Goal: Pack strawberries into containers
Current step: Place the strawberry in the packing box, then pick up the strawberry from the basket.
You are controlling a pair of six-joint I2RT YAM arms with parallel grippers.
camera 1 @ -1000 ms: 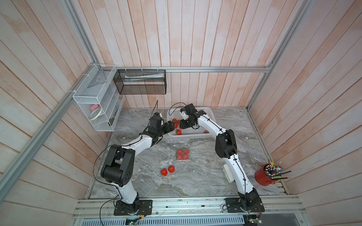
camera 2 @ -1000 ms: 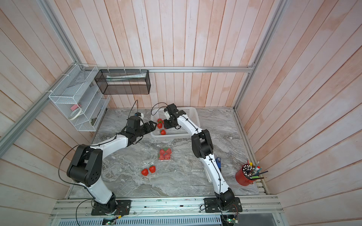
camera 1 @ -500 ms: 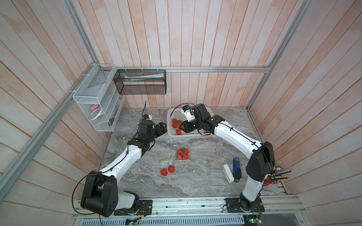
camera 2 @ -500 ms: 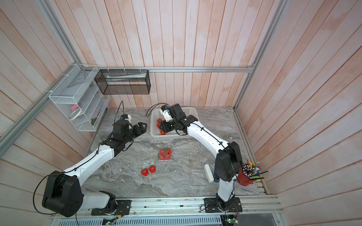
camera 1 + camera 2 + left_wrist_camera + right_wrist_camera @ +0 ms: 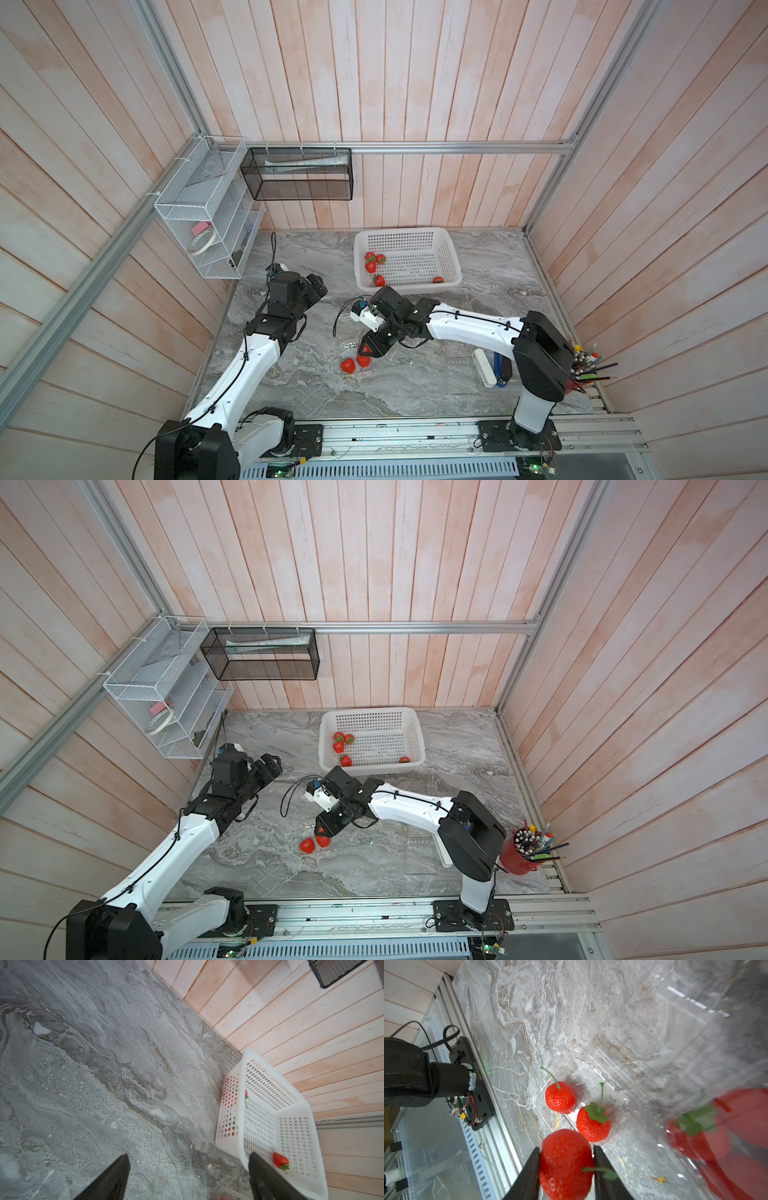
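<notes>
My right gripper (image 5: 566,1148) is shut on a red strawberry (image 5: 565,1163). It hangs just above a clear open container (image 5: 612,1076) that holds two strawberries (image 5: 560,1097) (image 5: 592,1124). In both top views that gripper (image 5: 368,347) (image 5: 322,827) sits mid-table over the pair (image 5: 348,365) (image 5: 307,845). Another clear container with blurred red strawberries (image 5: 695,1138) lies close beside it. My left gripper (image 5: 318,286) (image 5: 188,1159) is open and holds nothing, left of the basket, above an empty clear container (image 5: 182,1169). Several strawberries (image 5: 370,266) lie in the white basket (image 5: 407,237).
The white perforated basket (image 5: 259,1068) stands against the back wall. A red pencil cup (image 5: 519,860) is at the front right, with a white and blue object (image 5: 484,368) lying near the right arm's base. Wire shelves (image 5: 208,212) hang on the left wall.
My right gripper has come from the basket toward the table's front with a strawberry. My left gripper has drawn back to the left, away from the basket, still open.
</notes>
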